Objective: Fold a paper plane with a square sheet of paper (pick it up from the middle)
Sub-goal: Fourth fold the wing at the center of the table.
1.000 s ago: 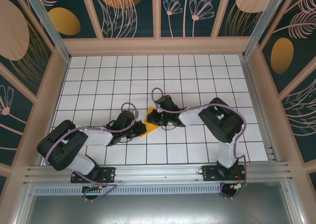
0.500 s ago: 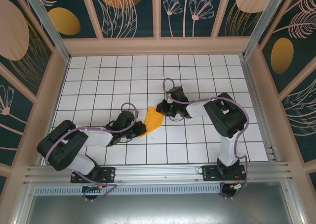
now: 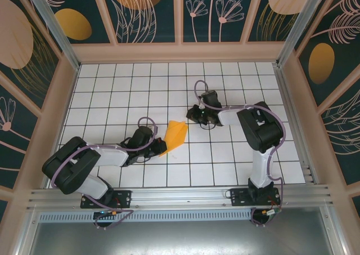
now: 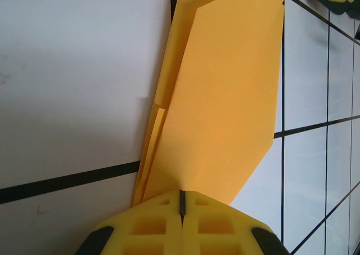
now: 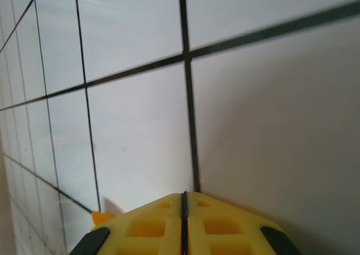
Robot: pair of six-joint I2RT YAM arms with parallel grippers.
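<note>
Right now the left gripper (image 4: 181, 197) pinches the paper plane (image 3: 176, 134) at its seven-o'clock end; the right gripper (image 3: 198, 115), jaws nearly together, sits nearby at two o'clock.

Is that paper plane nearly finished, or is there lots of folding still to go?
Several folds look done: the paper is already a narrow, layered dart shape. The left gripper is clamped on one end of it; the right gripper is nearly shut, apart from it. Probably only final creases or wings remain.
</note>
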